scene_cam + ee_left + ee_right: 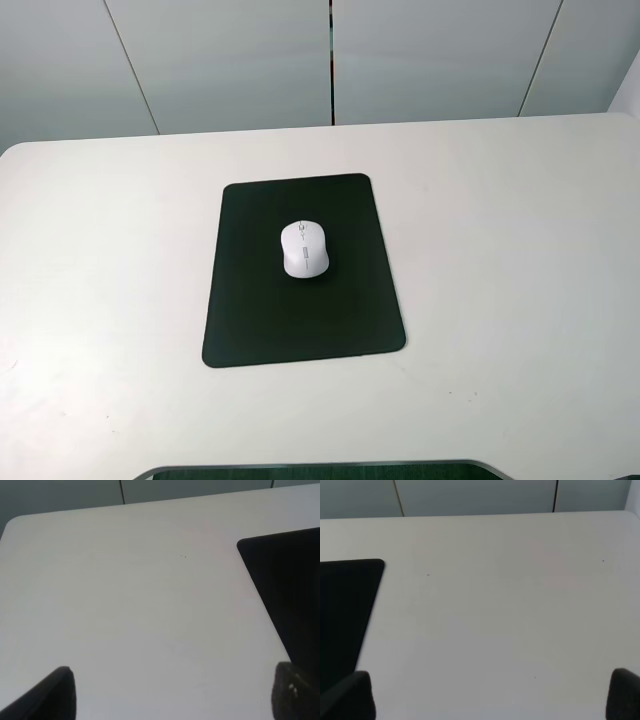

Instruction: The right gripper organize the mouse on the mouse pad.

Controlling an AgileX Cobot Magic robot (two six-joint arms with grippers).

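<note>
The white mouse (304, 249) lies on the black mouse pad (300, 320), a little above the pad's middle, scroll wheel toward the far side. Neither arm shows in the exterior high view. In the right wrist view the right gripper (492, 700) is open and empty over bare table, its fingertips (350, 695) wide apart, with a corner of the mouse pad (345, 605) at one side. In the left wrist view the left gripper (175, 697) is open and empty, with the mouse pad's edge (290, 590) at one side. The mouse is out of both wrist views.
The white table (500, 250) runs to grey wall panels (330, 60) at the back. A dark curved edge (320, 470) shows at the front of the exterior high view.
</note>
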